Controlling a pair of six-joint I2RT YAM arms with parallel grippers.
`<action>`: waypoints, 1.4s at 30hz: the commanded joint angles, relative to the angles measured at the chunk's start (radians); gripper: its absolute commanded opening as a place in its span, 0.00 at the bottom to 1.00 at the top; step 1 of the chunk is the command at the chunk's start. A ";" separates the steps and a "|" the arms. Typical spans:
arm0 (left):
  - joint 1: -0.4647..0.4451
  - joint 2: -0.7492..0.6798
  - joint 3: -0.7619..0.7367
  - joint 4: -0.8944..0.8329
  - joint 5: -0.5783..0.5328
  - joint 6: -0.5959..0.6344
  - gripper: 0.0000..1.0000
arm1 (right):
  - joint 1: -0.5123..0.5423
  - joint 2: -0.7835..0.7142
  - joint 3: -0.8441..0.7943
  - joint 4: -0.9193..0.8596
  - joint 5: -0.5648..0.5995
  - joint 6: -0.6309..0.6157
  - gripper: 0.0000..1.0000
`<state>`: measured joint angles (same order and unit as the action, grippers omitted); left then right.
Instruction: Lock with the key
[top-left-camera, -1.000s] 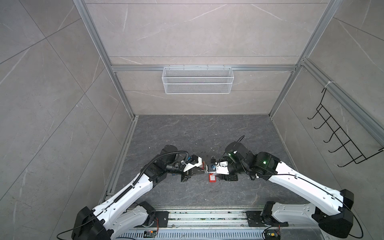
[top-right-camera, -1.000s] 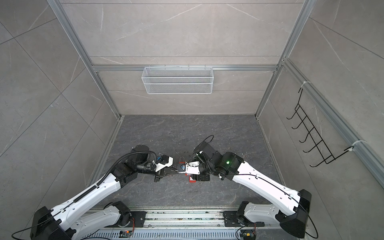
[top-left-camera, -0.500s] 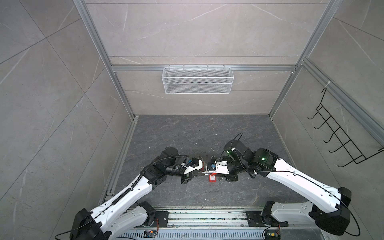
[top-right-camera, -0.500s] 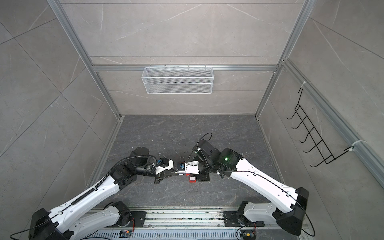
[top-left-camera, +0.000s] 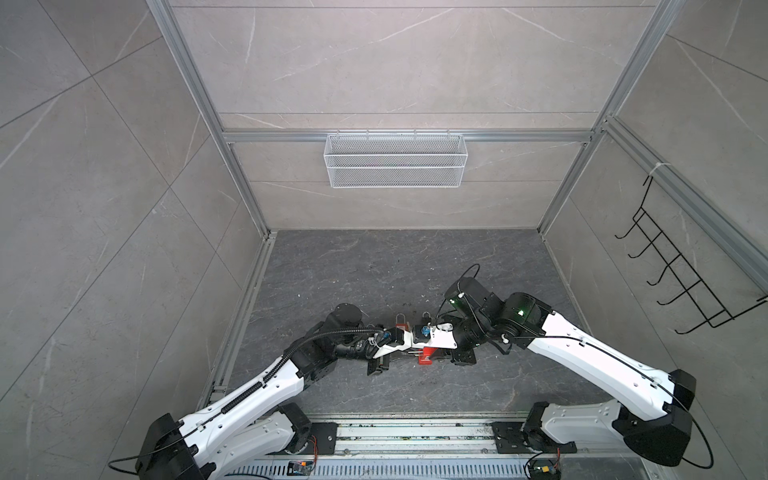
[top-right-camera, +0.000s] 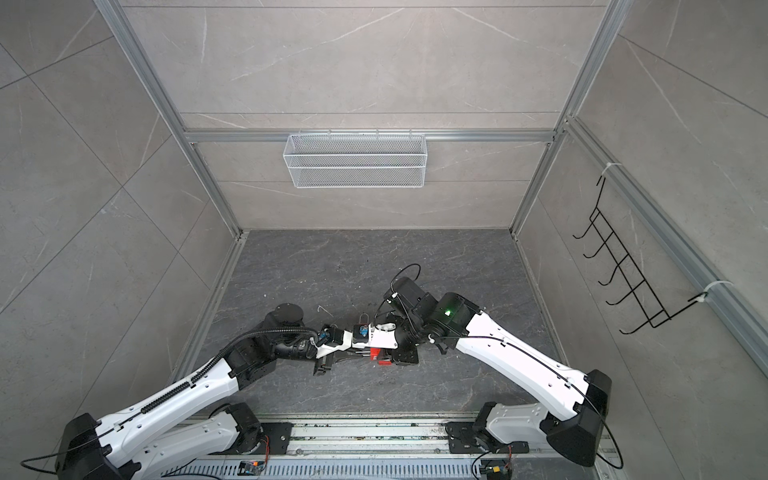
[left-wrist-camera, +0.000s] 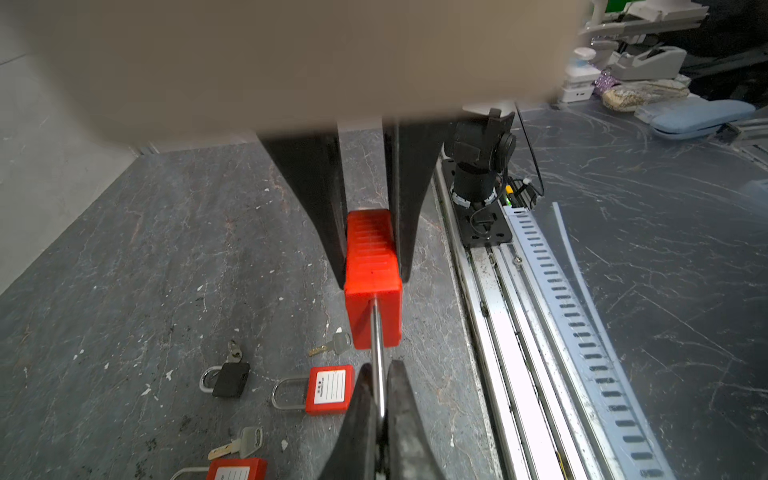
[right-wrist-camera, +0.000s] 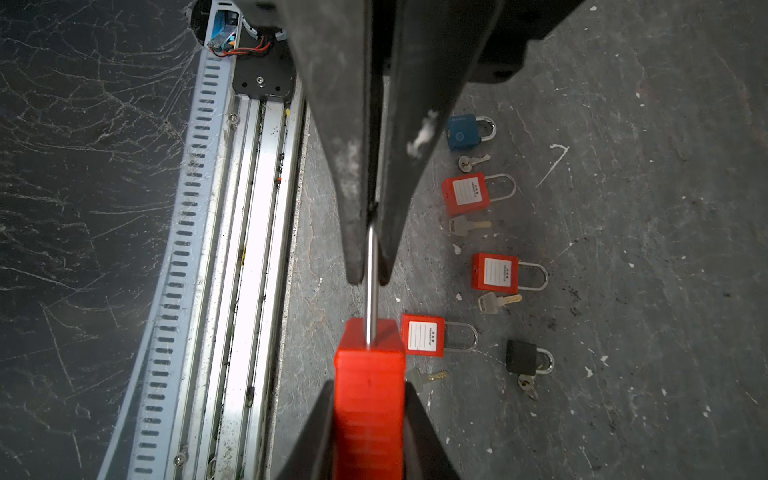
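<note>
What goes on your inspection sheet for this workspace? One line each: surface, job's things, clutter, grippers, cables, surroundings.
Surface: dark stone-look floor, scuffed, white specks.
Job's things: red padlock held between the grippers; keys lie loose on the floor.
Clutter: three spare red padlocks, blue padlock, black padlock, white scrap.
Grippers: right gripper shut on padlock body; left gripper shut on its shackle.
Cables: black loop above right arm; conduit along left arm.
Surroundings: wire basket on back wall; hook rack on side wall.
</note>
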<state>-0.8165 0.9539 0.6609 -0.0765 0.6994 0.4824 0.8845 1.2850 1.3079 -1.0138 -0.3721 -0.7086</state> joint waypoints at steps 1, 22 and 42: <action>-0.038 -0.003 -0.015 0.104 -0.022 0.031 0.00 | -0.010 -0.010 0.028 0.142 -0.131 0.006 0.16; 0.018 -0.002 -0.007 0.144 0.009 -0.055 0.00 | -0.014 -0.114 -0.010 0.101 0.068 0.013 0.65; 0.023 0.029 0.051 0.103 0.089 -0.056 0.00 | -0.074 -0.027 0.005 -0.128 0.251 0.058 0.61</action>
<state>-0.7959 0.9813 0.6640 -0.0002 0.7280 0.4217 0.8162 1.2297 1.3273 -1.1519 -0.1623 -0.6685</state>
